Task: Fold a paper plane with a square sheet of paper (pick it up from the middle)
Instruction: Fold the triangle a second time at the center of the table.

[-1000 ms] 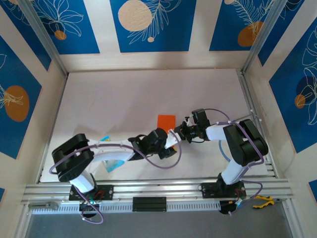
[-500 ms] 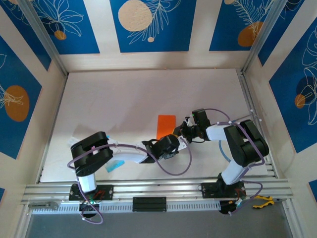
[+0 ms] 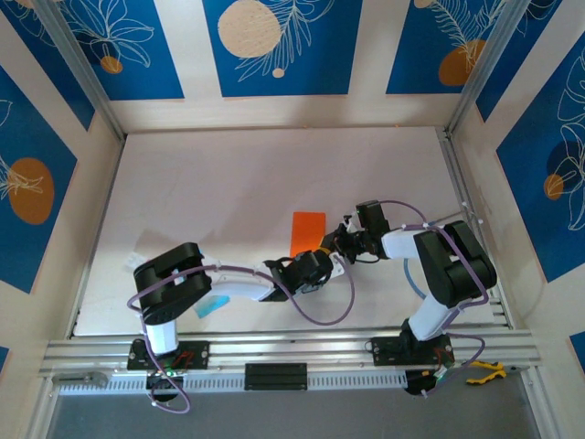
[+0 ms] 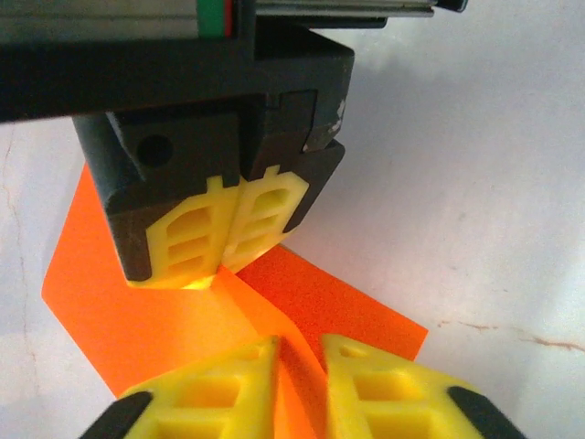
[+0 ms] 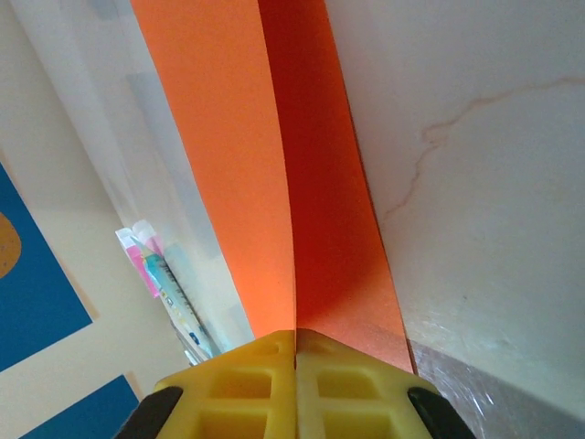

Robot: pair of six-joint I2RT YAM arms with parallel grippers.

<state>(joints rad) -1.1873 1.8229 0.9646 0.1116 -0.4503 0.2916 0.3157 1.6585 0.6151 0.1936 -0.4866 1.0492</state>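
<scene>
Near the frame's middle, the right gripper (image 5: 295,334) is pinching shut on the creased bright orange paper sheet (image 5: 228,183). The left gripper (image 4: 300,352) is straddling its ridge; whether it is clamping, I cannot tell.

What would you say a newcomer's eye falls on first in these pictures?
The bright orange sheet of paper stands out first, at the middle of the pale table, bent up along a crease. The right hand is shut on its edge, and the left hand faces it, fingers narrowly parted either side of the raised fold. Blue wall panels with pale and orange discs ring the scene.
</scene>
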